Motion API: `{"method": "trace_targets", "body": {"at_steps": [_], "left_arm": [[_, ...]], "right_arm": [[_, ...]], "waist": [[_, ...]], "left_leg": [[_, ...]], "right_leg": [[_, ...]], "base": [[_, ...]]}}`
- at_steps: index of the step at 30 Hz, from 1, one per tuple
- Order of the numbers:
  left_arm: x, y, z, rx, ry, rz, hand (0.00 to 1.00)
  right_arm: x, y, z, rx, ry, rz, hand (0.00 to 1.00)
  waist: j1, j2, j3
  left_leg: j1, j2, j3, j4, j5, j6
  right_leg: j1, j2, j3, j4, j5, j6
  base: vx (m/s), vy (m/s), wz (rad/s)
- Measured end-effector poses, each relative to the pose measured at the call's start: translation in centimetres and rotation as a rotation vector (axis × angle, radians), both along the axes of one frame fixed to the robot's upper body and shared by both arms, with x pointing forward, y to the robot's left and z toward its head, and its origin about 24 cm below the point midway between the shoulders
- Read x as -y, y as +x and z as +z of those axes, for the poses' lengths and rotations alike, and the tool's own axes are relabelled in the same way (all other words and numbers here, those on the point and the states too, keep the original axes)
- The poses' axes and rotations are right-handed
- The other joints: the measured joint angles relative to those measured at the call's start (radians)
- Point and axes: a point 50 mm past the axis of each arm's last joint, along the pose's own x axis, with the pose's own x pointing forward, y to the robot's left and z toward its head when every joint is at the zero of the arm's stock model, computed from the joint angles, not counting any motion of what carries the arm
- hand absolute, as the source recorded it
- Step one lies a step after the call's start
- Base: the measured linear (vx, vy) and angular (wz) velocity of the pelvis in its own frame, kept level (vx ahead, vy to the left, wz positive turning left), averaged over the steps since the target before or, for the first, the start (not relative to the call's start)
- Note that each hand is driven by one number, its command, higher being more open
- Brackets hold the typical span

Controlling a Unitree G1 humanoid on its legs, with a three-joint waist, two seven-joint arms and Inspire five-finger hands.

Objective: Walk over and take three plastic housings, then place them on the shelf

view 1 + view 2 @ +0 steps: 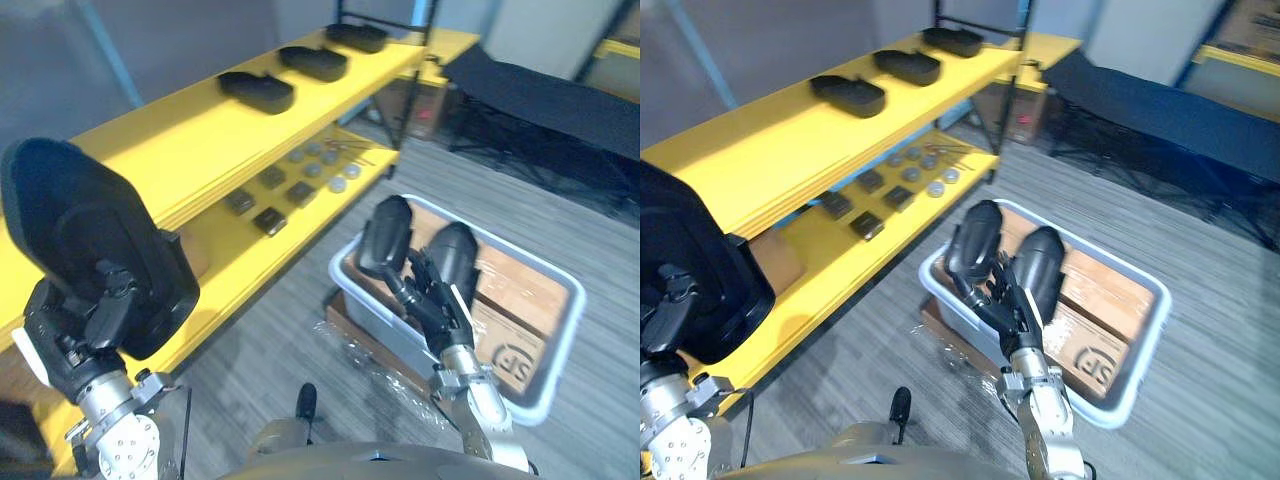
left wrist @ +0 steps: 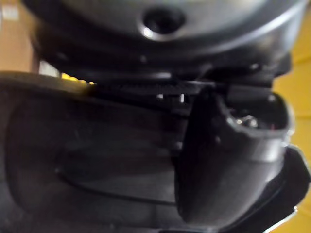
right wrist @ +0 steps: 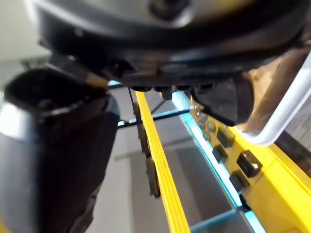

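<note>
Firstly, head views: left hand (image 1: 105, 310) clasps a black plastic housing (image 1: 85, 215), long axis upright, lower end in view past the hand. Right hand (image 1: 432, 305) sits over the grey bin (image 1: 500, 243) beside two upright dark oblongs (image 1: 386, 232); it holds neither. Three shelved housings (image 1: 257, 90) lie in a row on the yellow shelf (image 1: 150, 150). Left wrist view: thumb (image 2: 228, 165) against the housing wall. Right wrist view: small dark parts (image 3: 245, 162) on the lower board.

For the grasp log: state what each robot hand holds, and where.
Left robot hand: black plastic housing, gripped at its lower edge. Right robot hand: among housings in the bin; holds nothing.
</note>
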Motion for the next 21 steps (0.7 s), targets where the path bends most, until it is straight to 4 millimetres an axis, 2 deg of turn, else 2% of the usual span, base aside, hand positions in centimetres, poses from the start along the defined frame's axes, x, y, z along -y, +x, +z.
{"method": "trace_targets", "body": {"at_steps": [1, 2, 3, 4, 6, 7, 9, 11, 12, 14, 15, 17, 18, 19, 20, 21], "left_arm": [[0.0, -0.1, -0.1, 0.003, -0.011, -0.024, 0.0], [0.1, -0.3, -0.2, 0.012, -0.021, -0.059, 0.0], [0.2, -0.7, -0.2, 0.02, -0.022, -0.082, 0.0], [0.3, -0.8, -0.2, 0.022, -0.018, -0.091, 0.0], [0.4, -0.8, 0.1, 0.048, -0.005, -0.106, 0.0], [0.5, -0.7, 0.1, 0.055, -0.005, -0.111, 0.0], [1.1, -0.3, 0.2, 0.065, -0.006, -0.141, 0.0], [1.2, -0.1, 0.3, 0.065, 0.001, -0.146, 0.0], [1.1, 0.0, 0.4, 0.07, 0.007, -0.146, 0.0], [1.3, 0.7, 0.7, 0.098, 0.011, -0.165, 0.0], [1.4, 1.2, 1.0, 0.124, 0.016, -0.183, 0.0], [1.5, 1.8, 1.3, 0.148, 0.022, -0.205, 0.0], [1.7, 2.0, 1.4, 0.158, 0.021, -0.216, 0.0], [1.9, 2.3, 1.6, 0.165, 0.042, -0.235, 0.0], [1.9, 2.8, 2.0, 0.169, 0.081, -0.251, 0.0], [2.0, 3.1, 2.2, 0.177, 0.087, -0.261, 0.0]], "right_arm": [[0.2, 0.0, 0.0, -0.002, -0.005, -0.02, 1.0], [0.8, 0.0, 0.0, -0.006, -0.017, -0.062, 1.0], [1.2, 0.1, 0.1, -0.007, -0.054, -0.088, 1.0], [1.3, 0.2, 0.2, -0.003, -0.064, -0.095, 1.0], [1.1, 0.9, 0.6, 0.029, -0.058, -0.089, 1.0], [0.9, 1.1, 0.7, 0.038, -0.055, -0.084, 1.0], [0.0, 1.3, 0.4, 0.042, -0.031, -0.058, 1.0], [-0.8, 1.3, 0.2, 0.039, -0.014, -0.032, 1.0], [-1.5, 1.3, 0.3, 0.048, 0.009, -0.022, 1.0], [-1.7, 1.6, 0.5, 0.061, 0.019, -0.034, 1.0], [-1.6, 2.0, 0.8, 0.075, 0.016, -0.051, 1.0], [-1.2, 2.4, 1.1, 0.088, 0.014, -0.081, 1.0], [-0.9, 2.7, 1.4, 0.099, 0.007, -0.096, 1.0], [-0.3, 2.8, 1.5, 0.105, 0.004, -0.129, 1.0], [0.0, 2.8, 1.6, 0.113, 0.011, -0.16, 1.0], [0.2, 2.7, 1.6, 0.12, 0.013, -0.172, 1.0]], "waist": [[-0.001, -0.002, 0.003], [0.006, -0.002, 0.008], [0.009, -0.004, 0.008], [0.012, -0.004, 0.008], [0.023, -0.005, 0.015], [0.022, -0.002, 0.019], [0.02, 0.009, 0.033], [0.021, 0.008, 0.044], [0.022, 0.0, 0.055], [0.015, -0.015, 0.063], [0.015, -0.022, 0.072], [0.011, -0.029, 0.077], [-0.006, -0.017, 0.082], [-0.02, -0.005, 0.089], [-0.037, -0.003, 0.09], [-0.048, -0.003, 0.091]], "left_leg": [[-0.01, 0.013, 0.065, 0.021, -0.009, 0.013], [-0.017, 0.041, 0.184, 0.055, -0.02, 0.026], [-0.017, 0.05, 0.262, 0.07, -0.026, 0.033], [-0.017, 0.053, 0.283, 0.074, -0.03, 0.037], [-0.019, 0.022, 0.319, 0.068, -0.033, 0.038], [-0.019, 0.018, 0.33, 0.067, -0.033, 0.038], [-0.016, 0.026, 0.389, 0.082, -0.041, 0.037], [-0.017, 0.035, 0.417, 0.126, -0.055, 0.057], [-0.025, 0.041, 0.431, 0.173, -0.082, 0.073], [-0.051, 0.038, 0.433, 0.229, -0.122, 0.082], [-0.063, 0.029, 0.431, 0.259, -0.15, 0.088], [-0.062, 0.01, 0.421, 0.266, -0.183, 0.101], [-0.056, -0.001, 0.401, 0.265, -0.192, 0.111], [-0.032, -0.016, 0.371, 0.239, -0.197, 0.114], [-0.013, -0.033, 0.331, 0.201, -0.196, 0.11], [-0.004, -0.044, 0.303, 0.173, -0.191, 0.102]], "right_leg": [[0.013, 0.0, -0.033, 0.006, 0.0, 0.0], [0.04, 0.0, -0.084, 0.02, -0.002, 0.002], [0.062, -0.007, -0.124, 0.032, -0.008, 0.002], [0.07, -0.011, -0.135, 0.035, -0.013, 0.0], [0.079, -0.033, -0.138, 0.024, -0.06, -0.013], [0.081, -0.038, -0.136, 0.022, -0.071, -0.004], [0.077, -0.056, -0.114, 0.019, -0.071, -0.001], [0.078, -0.066, -0.086, 0.022, -0.073, 0.002], [0.077, -0.085, -0.07, 0.036, -0.076, 0.007], [0.061, -0.124, -0.069, 0.085, -0.086, 0.017], [0.049, -0.154, -0.069, 0.13, -0.1, 0.001], [0.038, -0.192, -0.068, 0.214, -0.11, -0.069], [0.017, -0.223, -0.056, 0.303, -0.076, -0.123], [-0.026, -0.259, 0.021, 0.435, -0.019, -0.204], [-0.08, -0.242, 0.154, 0.518, -0.029, -0.174], [-0.112, -0.211, 0.214, 0.539, -0.054, -0.138]], "base": [[-0.05, 0.0, 1.92], [0.0, 0.042, 1.7], [0.02, 0.059, 1.52], [0.02, 0.08, 1.09], [-0.03, 0.096, 0.55], [-0.09, 0.125, 0.24], [-0.11, 0.17, -0.04], [-0.07, 0.187, -0.35], [-0.04, 0.189, -0.34], [0.02, 0.159, -0.07], [0.06, 0.167, 0.11], [0.09, 0.16, 0.26], [0.11, 0.2, 0.55], [0.12, 0.219, 0.84], [0.13, 0.193, 0.85], [0.12, 0.122, 1.22]]}}
